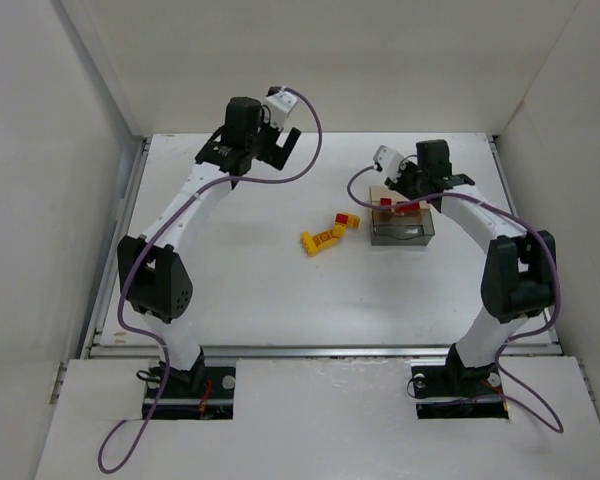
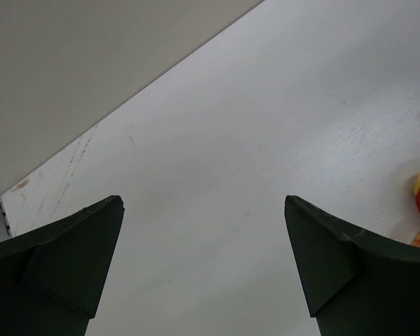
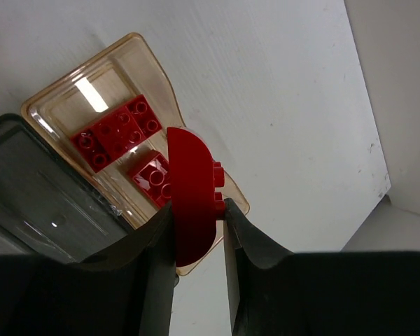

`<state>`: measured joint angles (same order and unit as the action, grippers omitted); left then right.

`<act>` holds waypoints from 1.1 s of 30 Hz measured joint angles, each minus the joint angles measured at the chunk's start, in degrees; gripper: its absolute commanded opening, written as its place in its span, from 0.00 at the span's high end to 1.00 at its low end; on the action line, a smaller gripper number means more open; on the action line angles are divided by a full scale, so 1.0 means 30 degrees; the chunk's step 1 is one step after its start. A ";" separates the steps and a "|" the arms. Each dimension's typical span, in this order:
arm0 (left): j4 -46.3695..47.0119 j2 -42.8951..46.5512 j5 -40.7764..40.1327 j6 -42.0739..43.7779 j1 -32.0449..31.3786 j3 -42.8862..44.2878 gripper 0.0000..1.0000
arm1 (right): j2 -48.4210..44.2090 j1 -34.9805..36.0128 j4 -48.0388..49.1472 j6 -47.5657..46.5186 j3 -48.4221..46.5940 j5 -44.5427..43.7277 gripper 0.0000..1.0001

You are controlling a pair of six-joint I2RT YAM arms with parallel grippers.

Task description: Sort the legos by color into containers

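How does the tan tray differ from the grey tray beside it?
The tan tray is amber-tinted; the grey tray is smoky dark. The tan tray holds two red bricks; the grey tray shows none. The right gripper, shut on a curved red brick, hangs over the tan tray, not the grey one. Both are open, rectangular, see-through, and adjoin.

2 trays sit touching on the right side of the table (image 1: 230, 300). The far tray (image 3: 126, 70) is behind the near tray (image 1: 402, 232). 2 bricks (image 3: 115, 133) lie in the far tray. The right gripper (image 3: 198, 206) hangs over the far tray, and the held brick (image 3: 192, 175) sits between its fingers. A heap of legos (image 1: 328, 235) lies in the middle of the table, left of the trays. The left gripper (image 2: 203, 203) hangs over the far left part, well apart from the heap.
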<state>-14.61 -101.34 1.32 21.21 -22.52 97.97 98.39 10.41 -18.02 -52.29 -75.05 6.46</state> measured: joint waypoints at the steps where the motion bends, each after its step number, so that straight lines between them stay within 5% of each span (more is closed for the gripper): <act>1: -0.0073 0.0000 0.0321 -0.0022 0.0044 0.0007 0.02 | 0.0051 -0.0087 -0.0022 -0.0335 0.0117 0.0066 1.00; 8: -0.0903 0.0000 0.1712 0.0102 0.0022 0.0007 0.08 | 0.0233 -0.0328 -0.0262 -0.2200 0.0699 0.1027 0.59; 9: -0.0976 0.0000 0.1829 0.0131 0.0015 0.0007 0.08 | 0.0248 -0.0335 -0.0284 -0.2324 0.0729 0.1078 0.48; 13: -0.1297 0.0000 0.2433 0.0488 0.0022 0.0007 0.05 | 0.0255 -0.0342 -0.0270 -0.2594 0.0794 0.1144 0.33; 14: -0.1443 0.0000 0.2688 0.0678 0.0022 0.0007 0.04 | 0.0255 -0.0342 -0.0255 -0.2652 0.0801 0.1137 0.00; 24: -0.4138 0.0000 0.4881 0.4146 -0.1537 -0.0896 0.00 | -0.0896 -0.0342 0.1188 -0.1479 0.1923 0.1056 0.00; 33: -0.4816 -0.0889 0.7155 0.4911 -0.4648 -0.3475 0.00 | -0.6091 -0.0342 0.5960 0.4051 0.3723 0.0845 0.00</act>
<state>-29.06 -104.01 22.79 35.94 -36.47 87.55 80.12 9.39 -0.14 -40.14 -63.88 8.99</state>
